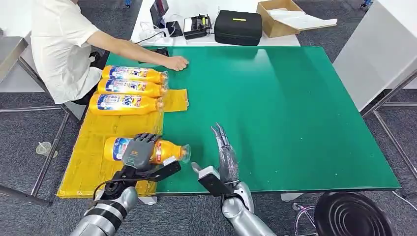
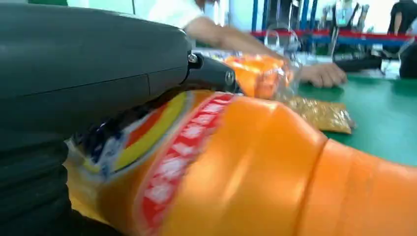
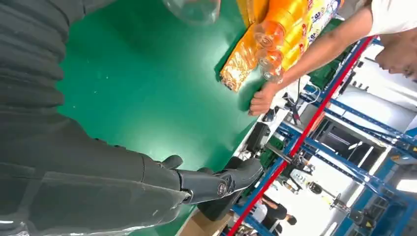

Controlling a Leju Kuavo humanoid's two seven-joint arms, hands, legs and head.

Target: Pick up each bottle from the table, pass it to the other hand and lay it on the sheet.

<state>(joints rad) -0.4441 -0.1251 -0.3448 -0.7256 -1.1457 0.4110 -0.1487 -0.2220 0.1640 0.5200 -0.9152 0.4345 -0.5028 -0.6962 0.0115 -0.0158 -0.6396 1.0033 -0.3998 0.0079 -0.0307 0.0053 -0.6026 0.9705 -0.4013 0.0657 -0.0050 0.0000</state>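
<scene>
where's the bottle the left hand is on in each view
Head view: the bottle lies at lower left, on the yellow sheet's edge, under the left hand.
Left wrist view: it fills the lower foreground.
Right wrist view: its clear neck end at the top edge.
Shared landmark: the person's hand on the green mat.

Left hand (image 1: pixel 139 150) fingers curled, gripping; right hand (image 1: pixel 223 156) flat, fingers straight.

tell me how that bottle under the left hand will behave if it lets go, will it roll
Probably it can roll: the bottle lies on its side on the yellow sheet and looks round. The left hand resting over it likely pins it. Its glossy plastic may be slippery, and the orange fill suggests some weight.
</scene>
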